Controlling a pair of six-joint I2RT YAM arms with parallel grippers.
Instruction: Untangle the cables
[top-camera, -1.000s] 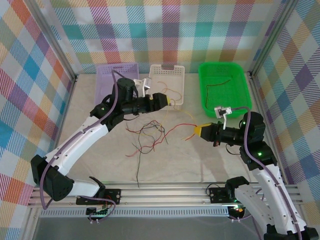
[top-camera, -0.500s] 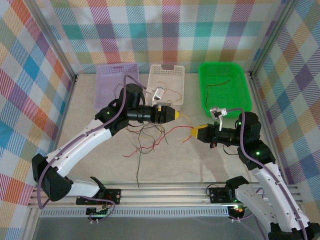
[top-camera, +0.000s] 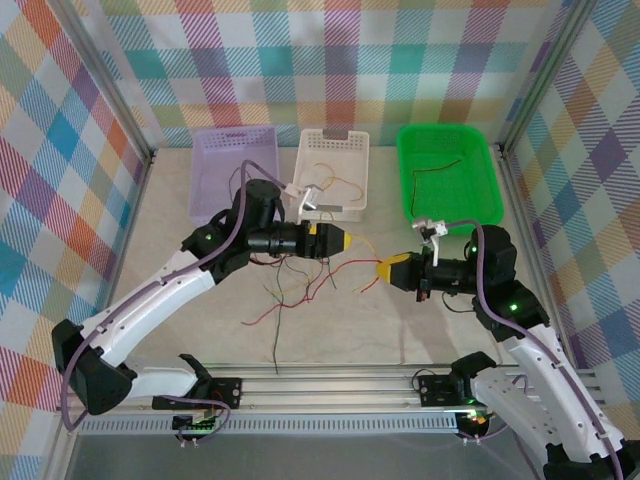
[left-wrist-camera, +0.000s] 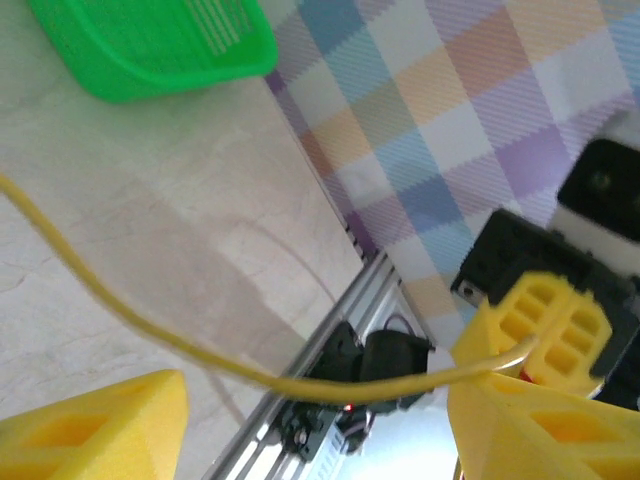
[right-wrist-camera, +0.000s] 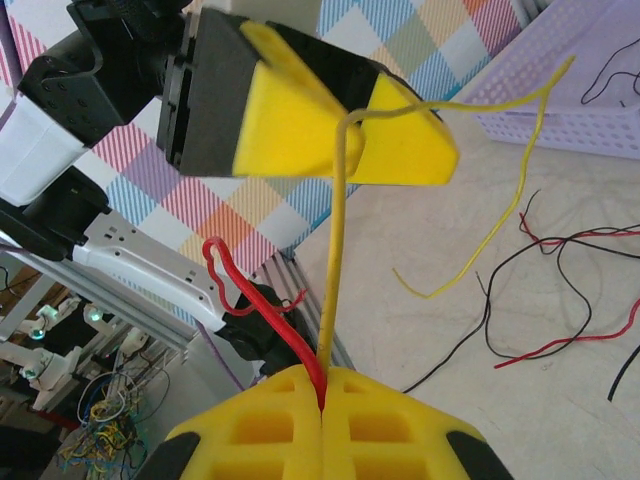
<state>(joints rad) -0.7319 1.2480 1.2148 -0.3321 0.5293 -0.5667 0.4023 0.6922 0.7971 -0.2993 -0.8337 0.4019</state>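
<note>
1. The right claw (right-wrist-camera: 322, 395) is pressed shut, its yellow fingers (right-wrist-camera: 400, 440) meeting with no gap. Pinched in the seam are a yellow cable (right-wrist-camera: 333, 260) and a red cable (right-wrist-camera: 255, 295).
2. The left claw (left-wrist-camera: 315, 400) stands wide open. In its wrist view its two fingers (left-wrist-camera: 95, 425) sit far apart and the yellow cable (left-wrist-camera: 200, 355) runs across the gap between them.
3. From above, the left claw (top-camera: 345, 241) and right claw (top-camera: 380, 268) point at each other near the middle of the worktop (top-camera: 350, 330), close but apart. The yellow cable (top-camera: 365, 252) bridges them.
4. From the right wrist, the yellow cable rises from the shut fingers to the left claw (right-wrist-camera: 400, 130), bends there and trails off toward the right.
5. The loose cables (top-camera: 300, 280), red, black and yellow, lie tangled on the worktop just near of the left claw.
6. Along the far edge stand a purple basket (top-camera: 215, 170), a white basket (top-camera: 305, 170) and a green basket (top-camera: 480, 160). Thin cables lie in the white and green ones.
</note>
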